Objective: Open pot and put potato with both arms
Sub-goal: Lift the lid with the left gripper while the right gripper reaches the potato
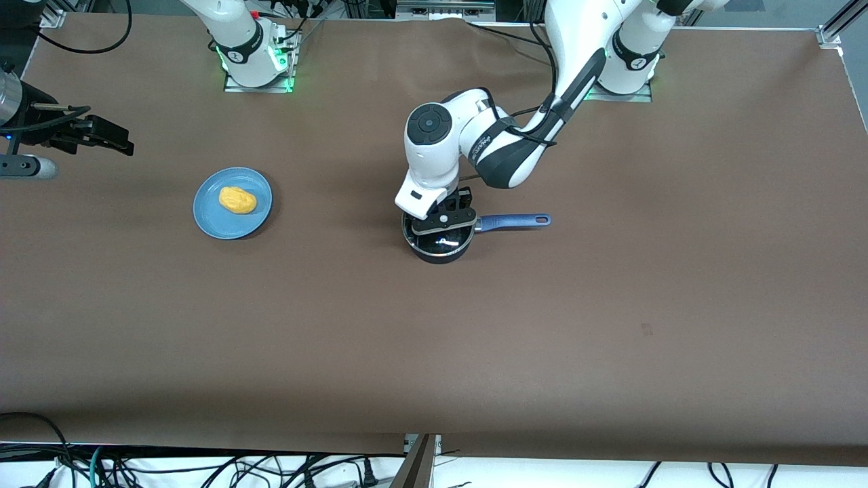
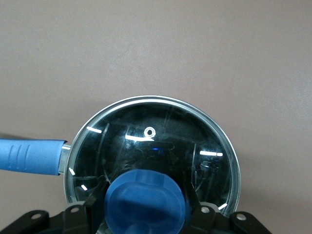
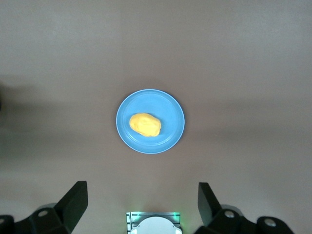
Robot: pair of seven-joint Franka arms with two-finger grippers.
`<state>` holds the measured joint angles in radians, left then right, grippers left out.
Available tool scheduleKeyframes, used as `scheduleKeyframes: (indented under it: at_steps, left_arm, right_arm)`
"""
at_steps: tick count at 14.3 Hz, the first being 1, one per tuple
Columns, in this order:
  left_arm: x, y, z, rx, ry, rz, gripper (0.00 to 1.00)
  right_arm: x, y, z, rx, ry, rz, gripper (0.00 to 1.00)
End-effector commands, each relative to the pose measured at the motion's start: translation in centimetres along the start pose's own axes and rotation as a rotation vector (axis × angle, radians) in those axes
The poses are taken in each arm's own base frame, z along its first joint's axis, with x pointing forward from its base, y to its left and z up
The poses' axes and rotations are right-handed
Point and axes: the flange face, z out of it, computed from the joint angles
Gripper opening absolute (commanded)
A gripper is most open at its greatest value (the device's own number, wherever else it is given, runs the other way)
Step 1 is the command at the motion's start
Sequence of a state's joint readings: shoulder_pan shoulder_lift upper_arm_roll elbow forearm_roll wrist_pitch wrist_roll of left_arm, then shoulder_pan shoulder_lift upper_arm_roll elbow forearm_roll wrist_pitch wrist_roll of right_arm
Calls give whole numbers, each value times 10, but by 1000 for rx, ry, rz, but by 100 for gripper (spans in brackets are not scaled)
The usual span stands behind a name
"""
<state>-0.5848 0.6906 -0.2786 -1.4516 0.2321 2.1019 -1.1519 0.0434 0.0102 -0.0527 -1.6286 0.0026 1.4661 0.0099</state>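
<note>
The black pot (image 1: 438,249) stands mid-table, its blue handle (image 1: 515,221) pointing toward the left arm's end. The clear glass lid (image 2: 161,141) sits on the pot. My left gripper (image 1: 444,218) is down on the lid. In the left wrist view my left gripper (image 2: 146,202) is shut on the lid's blue knob (image 2: 146,195). The yellow-orange potato (image 1: 237,200) lies on a blue plate (image 1: 211,220) toward the right arm's end. My right gripper (image 1: 108,139) hangs open and empty high over that end. In the right wrist view it (image 3: 142,187) looks down on the potato (image 3: 145,124) and plate (image 3: 171,105).
The brown table cover (image 1: 434,339) spreads wide around the pot and plate. The right arm's base (image 1: 254,61) and the left arm's base (image 1: 627,68) stand at the table's edge farthest from the front camera. Cables hang below the near edge.
</note>
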Motion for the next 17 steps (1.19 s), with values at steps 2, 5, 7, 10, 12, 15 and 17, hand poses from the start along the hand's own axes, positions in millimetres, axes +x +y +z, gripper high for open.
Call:
scheduleKeyframes:
  at_steps: [2,5,7,10,12,15,17]
  left_arm:
    - [3,-6,-24,-10,30,5,48]
    - [33,-34,-59,5,40,67,47]
    - [67,-72,-84,-4,10,127,47]
    - [139,-173,-100,12,10,256,47]
    - [181,-248,-98,-3,-21,345,47]
    - [231,-359,-74,-46,-73,446,48]
    - [242,-413,-45,-66,-79,477,48]
  right_arm:
    - [3,-5,2,14,-19,-4,100]
    - [4,-7,7,11,-30,-7,100]
    - [4,-10,7,12,-35,-27,100]
    - [2,-20,26,10,-137,-63,100]
    - [2,-29,36,12,-160,-216,100]
    - [7,-29,58,24,-152,-382,100]
    - [10,-29,81,35,-151,-521,100]
